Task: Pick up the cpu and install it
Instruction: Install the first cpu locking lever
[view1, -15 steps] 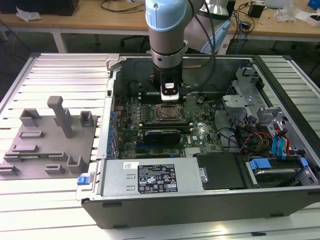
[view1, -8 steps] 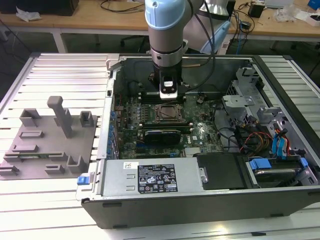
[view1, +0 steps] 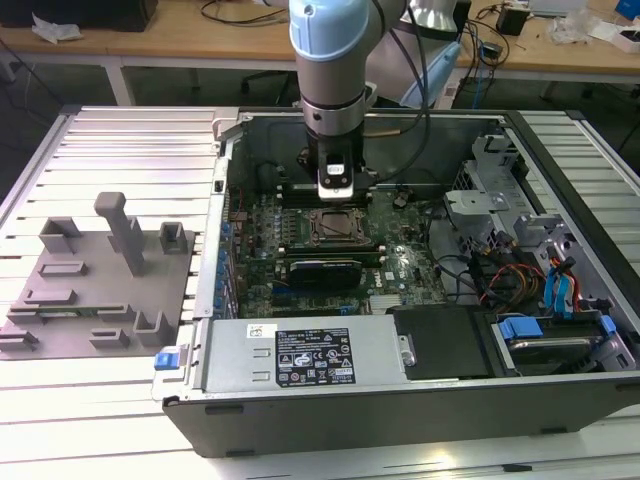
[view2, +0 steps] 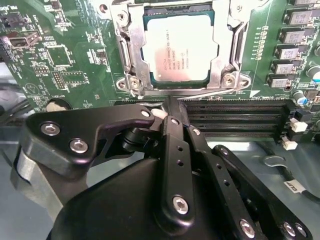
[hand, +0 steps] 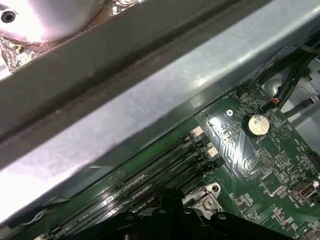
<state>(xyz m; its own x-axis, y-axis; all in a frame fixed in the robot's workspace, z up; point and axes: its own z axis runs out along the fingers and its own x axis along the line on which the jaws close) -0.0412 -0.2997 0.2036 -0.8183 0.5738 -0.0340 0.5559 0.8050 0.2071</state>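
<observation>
Inside the open computer case (view1: 560, 400), we see the cpu (view2: 176, 47) already lying square in its socket frame (view2: 127, 55), with the gripper (view2: 167, 114) just beside it, fingers pinched together on nothing, so we'd lift clear straight up.

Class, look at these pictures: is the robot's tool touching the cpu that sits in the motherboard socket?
Apart. In the second wrist view the cpu lies flat in its socket, and the tool sits back over the memory slots, with bare socket frame between them.
</observation>
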